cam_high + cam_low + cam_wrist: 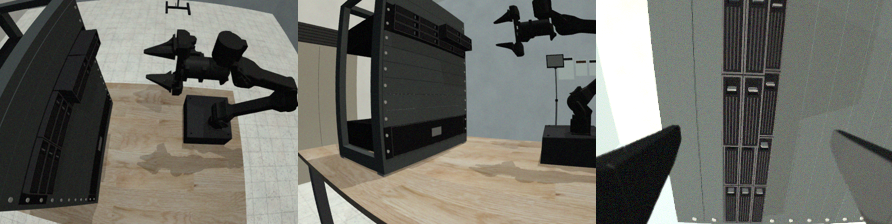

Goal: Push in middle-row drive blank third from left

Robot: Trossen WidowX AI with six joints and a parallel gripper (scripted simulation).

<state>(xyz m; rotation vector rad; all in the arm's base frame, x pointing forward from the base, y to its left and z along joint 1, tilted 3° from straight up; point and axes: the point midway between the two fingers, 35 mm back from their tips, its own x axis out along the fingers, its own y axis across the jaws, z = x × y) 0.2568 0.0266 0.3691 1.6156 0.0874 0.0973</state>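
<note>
The dark rack [45,109] stands on the left of the wooden table, also seen in the exterior view [412,86]. Its drive blanks sit in a band at the top of the front [430,28]. The top and middle blanks of the two right-hand columns [78,61] stick out further than the two on the left. In the wrist view the band runs top to bottom, and the middle-row, third-from-left blank [752,110] lies in the centre strip. My gripper [147,64] [496,34] is open and empty. It hangs in the air level with the blanks, pointing at them and well clear of the rack front [756,130].
The arm's black base block [206,119] [566,147] sits on the table opposite the rack. A black unit [424,134] fills the rack's bottom bay. A thin stand with a small panel [555,61] is behind the table.
</note>
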